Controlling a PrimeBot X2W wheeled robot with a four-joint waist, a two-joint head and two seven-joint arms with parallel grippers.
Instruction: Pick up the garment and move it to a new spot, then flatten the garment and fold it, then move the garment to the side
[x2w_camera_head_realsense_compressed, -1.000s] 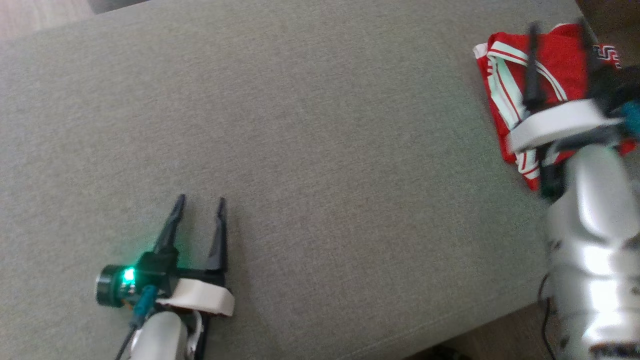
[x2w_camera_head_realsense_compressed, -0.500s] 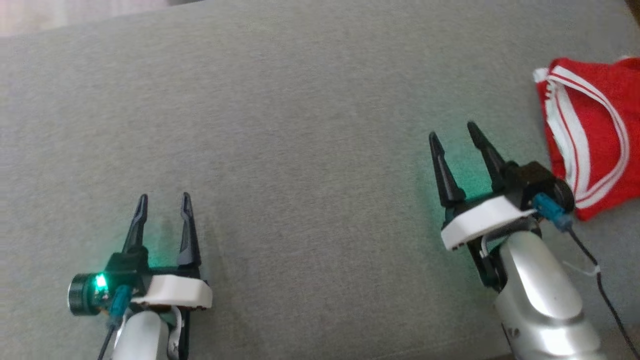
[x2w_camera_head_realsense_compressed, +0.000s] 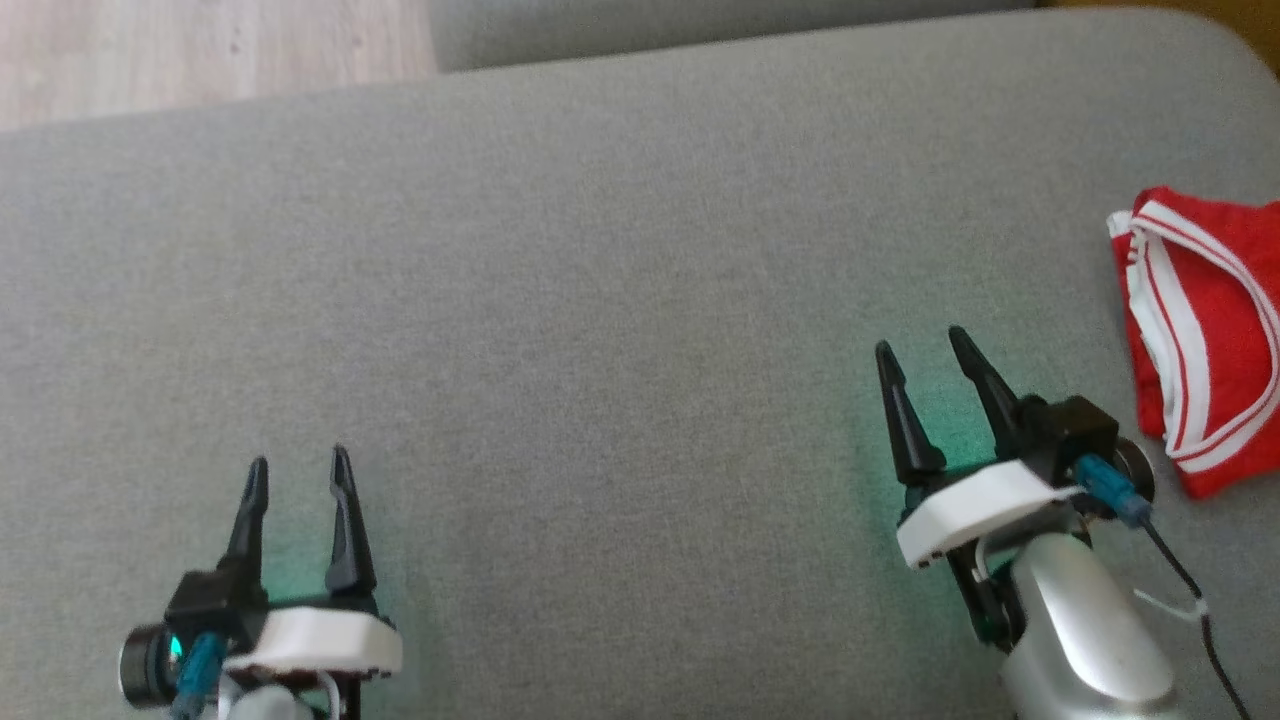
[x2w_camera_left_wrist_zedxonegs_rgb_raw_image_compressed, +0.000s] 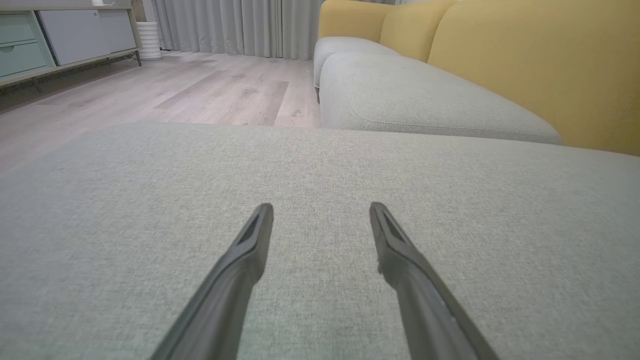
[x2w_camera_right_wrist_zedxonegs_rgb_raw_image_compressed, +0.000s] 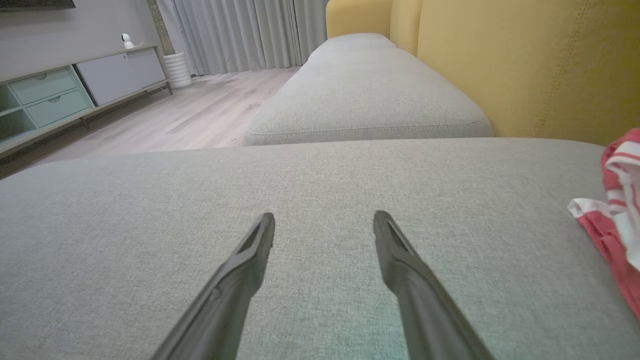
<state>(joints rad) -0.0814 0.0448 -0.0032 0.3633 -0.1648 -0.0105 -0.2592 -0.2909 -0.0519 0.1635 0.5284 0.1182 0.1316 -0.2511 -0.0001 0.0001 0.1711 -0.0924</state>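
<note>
The left gripper (x2w_camera_head_realsense_compressed: 299, 458), with its two long dark fingers, stands at the lower left of the head view. Its jaws are spread wide and there is nothing between them. In the left wrist view only grey cloth lies under and between the two fingers. The right gripper (x2w_camera_head_realsense_compressed: 920, 340) stands at the lower right of the head view, a little further forward than the left one. Its jaws are also spread wide and they hold nothing. A green glow falls on the cloth beside each gripper.

Both grippers are above the wide grey woven-fabric seat cushion (x2w_camera_head_realsense_compressed: 600, 300), which takes up most of the head view. The red garment with white striped trim (x2w_camera_head_realsense_compressed: 1225, 320) lies on this cushion at the right edge of the head view, and part of it is cut off by the frame. It looks folded, with the striped neckline on top. It lies just beside the right gripper, on its right side, and does not touch the fingers. In the right wrist view the garment shows at the right edge, apart from the finger on that side.

Beyond the cushion there is a second grey seat cushion (x2w_camera_right_wrist_zedxonegs_rgb_raw_image_compressed: 365, 90) and a yellow upholstered backrest (x2w_camera_right_wrist_zedxonegs_rgb_raw_image_compressed: 525, 65). A pale wooden plank floor (x2w_camera_left_wrist_zedxonegs_rgb_raw_image_compressed: 200, 90), grey pleated curtains (x2w_camera_right_wrist_zedxonegs_rgb_raw_image_compressed: 240, 35) and a low cabinet with mint-green drawers (x2w_camera_right_wrist_zedxonegs_rgb_raw_image_compressed: 45, 95) are further away.
</note>
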